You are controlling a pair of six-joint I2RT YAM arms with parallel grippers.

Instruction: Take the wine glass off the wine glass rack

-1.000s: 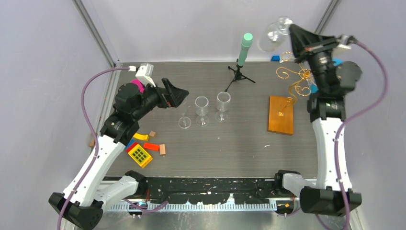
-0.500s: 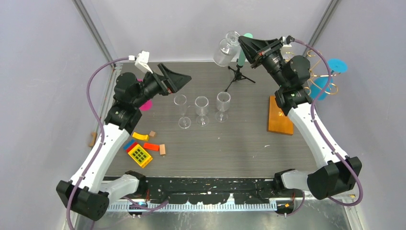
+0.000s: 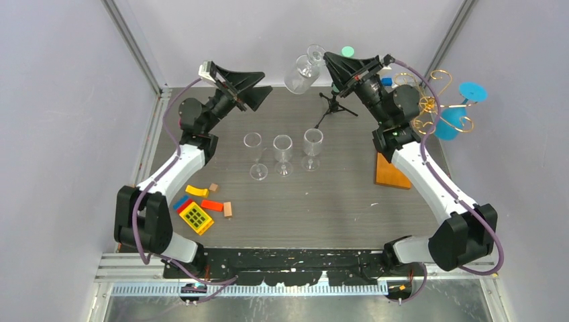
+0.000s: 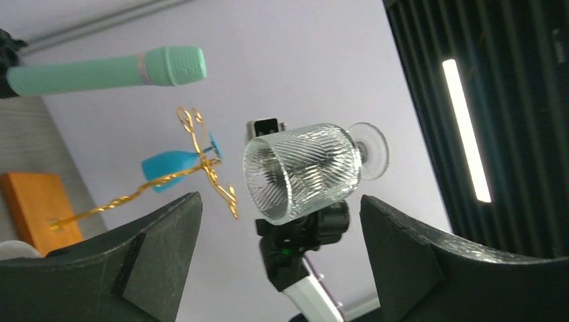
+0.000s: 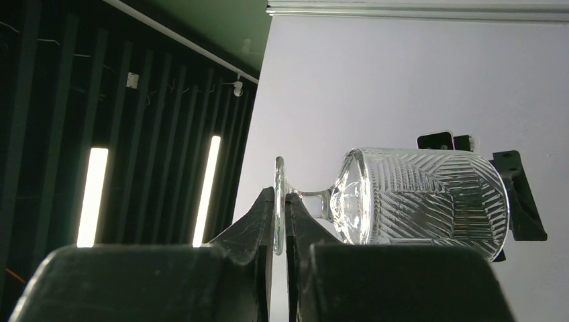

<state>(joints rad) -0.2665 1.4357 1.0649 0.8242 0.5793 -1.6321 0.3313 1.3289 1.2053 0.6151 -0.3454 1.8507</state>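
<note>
The wine glass (image 5: 429, 194) looks light, slippery and fragile. The right pincer (image 5: 279, 194) clamps only its thin foot. I judge the open left pincer (image 3: 267, 80) should take the bowl.

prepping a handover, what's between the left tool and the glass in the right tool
Nothing, just open air between the left tool and the wine glass, clearest in the top external view.

Table (image 3: 335, 208): glasses (image 3: 282, 155), blocks (image 3: 201, 209), tripod (image 3: 335, 104), rack (image 3: 392, 171)
</note>
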